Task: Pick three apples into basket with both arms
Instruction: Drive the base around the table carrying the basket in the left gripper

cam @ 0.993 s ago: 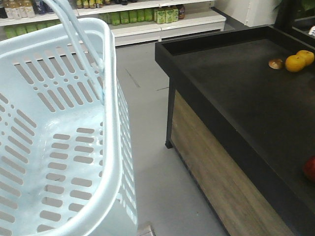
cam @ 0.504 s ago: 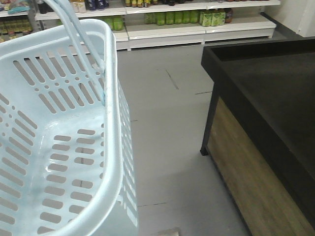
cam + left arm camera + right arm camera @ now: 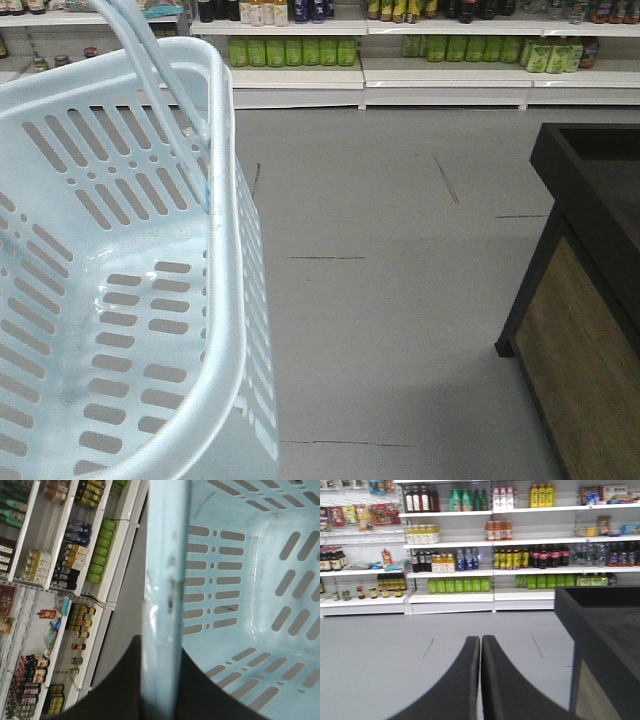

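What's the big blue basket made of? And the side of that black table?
The pale blue-white slotted basket looks like moulded plastic: glossy, with even slots. The black display table's side panel looks like matte wood grain, maybe laminate.

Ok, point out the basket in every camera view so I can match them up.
Exterior front-facing: the basket fills the left half, its handle rising to the top edge.
Left wrist: the basket shows its slotted inside on the right; its handle crosses the middle from top to bottom.
Right wrist: not in view.
Shared landmark: the row of green bottles on the shop shelves.
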### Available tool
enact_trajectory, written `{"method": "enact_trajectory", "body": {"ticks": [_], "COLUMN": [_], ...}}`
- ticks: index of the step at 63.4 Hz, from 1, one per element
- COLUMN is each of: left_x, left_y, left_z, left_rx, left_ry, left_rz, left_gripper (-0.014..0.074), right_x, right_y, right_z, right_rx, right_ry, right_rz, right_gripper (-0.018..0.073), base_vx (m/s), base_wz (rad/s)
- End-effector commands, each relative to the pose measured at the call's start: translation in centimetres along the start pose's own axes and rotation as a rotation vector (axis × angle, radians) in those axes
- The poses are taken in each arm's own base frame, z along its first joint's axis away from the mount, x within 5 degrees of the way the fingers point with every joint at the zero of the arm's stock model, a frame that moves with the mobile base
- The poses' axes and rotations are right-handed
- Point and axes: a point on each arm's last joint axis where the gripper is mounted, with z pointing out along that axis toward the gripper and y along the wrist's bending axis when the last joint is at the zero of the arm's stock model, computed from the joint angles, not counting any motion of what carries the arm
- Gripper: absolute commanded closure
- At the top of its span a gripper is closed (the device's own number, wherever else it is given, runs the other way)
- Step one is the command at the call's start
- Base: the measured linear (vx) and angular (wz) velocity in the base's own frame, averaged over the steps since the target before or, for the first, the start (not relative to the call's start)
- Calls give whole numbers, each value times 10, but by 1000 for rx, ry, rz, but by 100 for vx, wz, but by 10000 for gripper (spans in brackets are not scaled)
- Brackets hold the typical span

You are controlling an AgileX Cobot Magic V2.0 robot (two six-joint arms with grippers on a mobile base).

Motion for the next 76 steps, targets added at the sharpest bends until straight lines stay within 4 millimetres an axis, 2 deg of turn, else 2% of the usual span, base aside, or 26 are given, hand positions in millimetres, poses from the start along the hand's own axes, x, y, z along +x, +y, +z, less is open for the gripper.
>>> {"method": "enact_trajectory", "body": {"ticks": [1,33,76], "left_x": [0,0,0], "left_y": [10,10,10], "left_z": [-12,-12,-12], "left_rx": [-75,-76,-76], "left_ry": [-54,-54,-54], "left_rz": [-32,-32,-32], "left_gripper": [603,603,603], "right_x": [-3,-3,-3], "right_y": [0,0,0], "right_z": [0,0,0], "right_rx": [4,4,4], "right_ry": [-64,-64,-64], "right_rz": [-11,-11,-11], "right_gripper": [568,568,568], "base_vx": [12,13,17], "base_wz": [32,16,-2]}}
